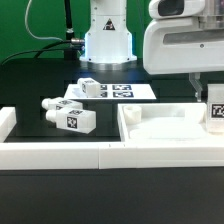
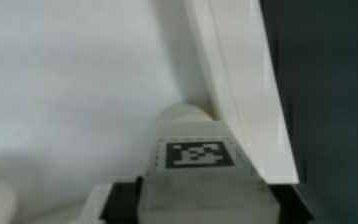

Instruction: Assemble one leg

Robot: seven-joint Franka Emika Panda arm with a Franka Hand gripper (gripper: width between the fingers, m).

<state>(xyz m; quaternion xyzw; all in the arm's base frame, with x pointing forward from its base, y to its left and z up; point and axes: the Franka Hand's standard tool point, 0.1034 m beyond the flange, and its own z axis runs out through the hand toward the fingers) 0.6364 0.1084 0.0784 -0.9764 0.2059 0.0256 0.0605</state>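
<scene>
Exterior view: large flat white square plastic panel with raised rim [image 1: 165, 125] lying on the dark surface [image 1: 40, 85] toward the exterior view's right, with the bulky white arm housing above it and the hand [image 1: 214, 108] low at that view's right edge, hard against the panel's far corner. Between its fingers, a short chunky white plastic leg with a black-and-white tag [image 1: 216, 110], only partly in frame. Three more loose legs of the same kind well apart from it on the exterior view's left: one [image 1: 76, 118] nearest the camera, one [image 1: 50, 106] just behind, one [image 1: 90, 88] close by the thin flat white marker board [image 1: 125, 91]. Wrist view: hand [image 2: 197, 185] clenched on the held leg [image 2: 201, 135], dark finger pads on both flanks, tag facing the camera, leg tip pressed close into the panel's [image 2: 69, 90] inner corner beside the raised rim [image 2: 229, 60]. Likely risks: leg catching on the rim or jamming tilted if lowered off-line; slipping between the pads under side load. Grip and corner closeness plain only in the wrist view; spare legs and overall layout only in the exterior view. One mounting hole visible in the panel's far-left corner in the exterior view.
</scene>
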